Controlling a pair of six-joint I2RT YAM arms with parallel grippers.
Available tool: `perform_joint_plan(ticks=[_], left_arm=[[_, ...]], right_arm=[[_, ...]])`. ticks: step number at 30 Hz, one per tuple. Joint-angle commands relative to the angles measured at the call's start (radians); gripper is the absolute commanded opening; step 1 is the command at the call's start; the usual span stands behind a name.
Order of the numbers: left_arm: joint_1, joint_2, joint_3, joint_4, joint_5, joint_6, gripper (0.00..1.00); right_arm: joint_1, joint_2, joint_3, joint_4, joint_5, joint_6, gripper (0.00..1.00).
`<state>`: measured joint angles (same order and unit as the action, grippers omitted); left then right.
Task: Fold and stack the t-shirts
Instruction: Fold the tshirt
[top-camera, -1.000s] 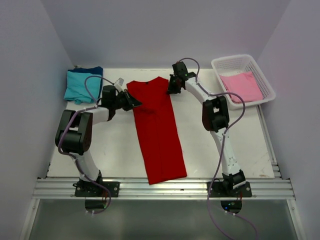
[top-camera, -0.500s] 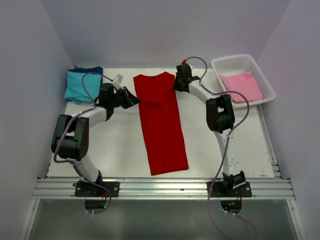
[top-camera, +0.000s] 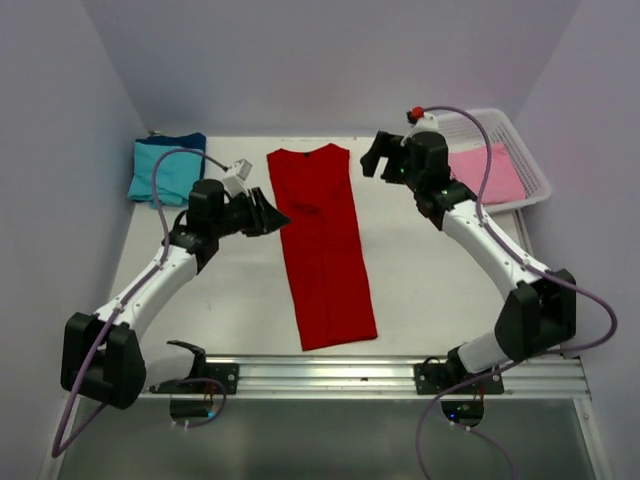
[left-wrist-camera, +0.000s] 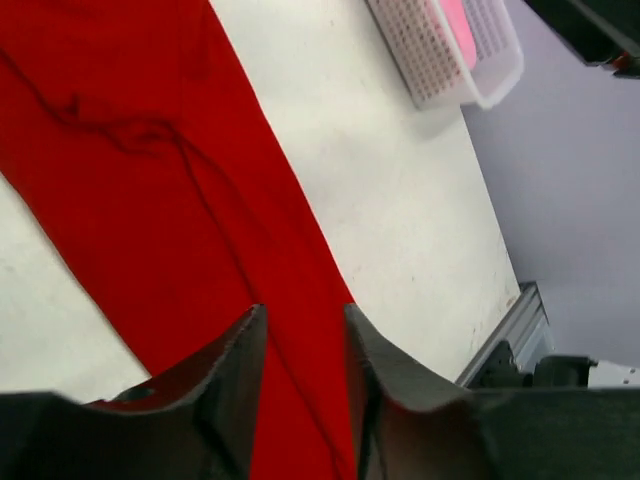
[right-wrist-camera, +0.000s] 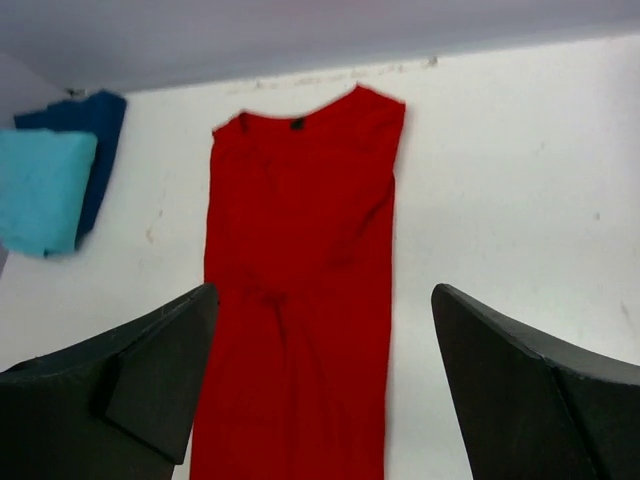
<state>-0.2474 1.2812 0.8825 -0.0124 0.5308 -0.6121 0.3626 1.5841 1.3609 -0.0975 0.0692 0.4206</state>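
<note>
1. The red t-shirt (top-camera: 322, 245) is laid out flat near the middle of the table (top-camera: 430, 270). It's folded into one long narrow strip running 12 to 6, with the collar at the 12 end and the hem drifting a touch toward 5. There are a few wrinkles in the upper half, otherwise it's pretty smooth.
2. The left gripper (top-camera: 275, 215) is at the shirt's 9 o'clock edge, up in the collar half, with its tips pointing toward 3. In the left wrist view the two fingers (left-wrist-camera: 235, 370) have a narrow gap between them. Through the gap you only see red cloth lying on the table below, so it's slightly apart and not pinching anything.
3. The right gripper (top-camera: 374, 160) hangs out around 1 o'clock from the shirt's middle, just off the collar end's 3 o'clock side, not touching it. In its own camera the claw is spread wide with nothing in it, looking down at the collar end.
4. Off at the 10 o'clock corner of the table there's a folded teal t-shirt (top-camera: 160, 172) sitting on top of a dark blue one (top-camera: 190, 142).
5. Over at the 2 o'clock corner is the white lattice basket (top-camera: 470, 118) with a pink t-shirt (top-camera: 485, 172) lying inside it.
</note>
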Motion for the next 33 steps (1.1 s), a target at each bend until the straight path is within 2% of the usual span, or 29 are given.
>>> perform_joint_plan(ticks=[1, 2, 5, 9, 16, 19, 23, 28, 33], left_arm=[[-0.065, -0.098, -0.142, -0.244, -0.072, 0.009, 0.43], [-0.097, -0.126, -0.180, -0.251, -0.074, -0.032, 0.45], [-0.156, -0.239, -0.318, -0.277, -0.080, -0.113, 0.59], [-0.216, -0.367, -0.419, -0.374, -0.136, -0.173, 0.68], [-0.270, -0.543, -0.517, -0.400, -0.166, -0.303, 0.70], [-0.311, -0.559, -0.565, -0.354, -0.184, -0.366, 0.70], [-0.429, -0.537, -0.616, -0.287, -0.233, -0.446, 0.69], [-0.630, -0.406, -0.665, -0.134, -0.328, -0.552, 0.69], [-0.724, -0.329, -0.657, -0.069, -0.419, -0.590, 0.69]], right_arm=[[0.041, -0.113, -0.225, -0.097, -0.065, -0.017, 0.93], [0.051, -0.151, -0.270, -0.114, -0.066, 0.003, 0.96], [0.097, -0.330, -0.454, -0.117, -0.106, 0.056, 0.98], [0.171, -0.534, -0.650, -0.168, -0.155, 0.139, 0.97], [0.233, -0.784, -0.827, -0.261, -0.172, 0.282, 0.92], [0.237, -0.812, -0.867, -0.306, -0.186, 0.300, 0.89], [0.254, -0.829, -0.922, -0.327, -0.189, 0.333, 0.87], [0.272, -0.840, -1.006, -0.286, -0.186, 0.363, 0.86], [0.289, -0.861, -1.051, -0.281, -0.172, 0.383, 0.85]])
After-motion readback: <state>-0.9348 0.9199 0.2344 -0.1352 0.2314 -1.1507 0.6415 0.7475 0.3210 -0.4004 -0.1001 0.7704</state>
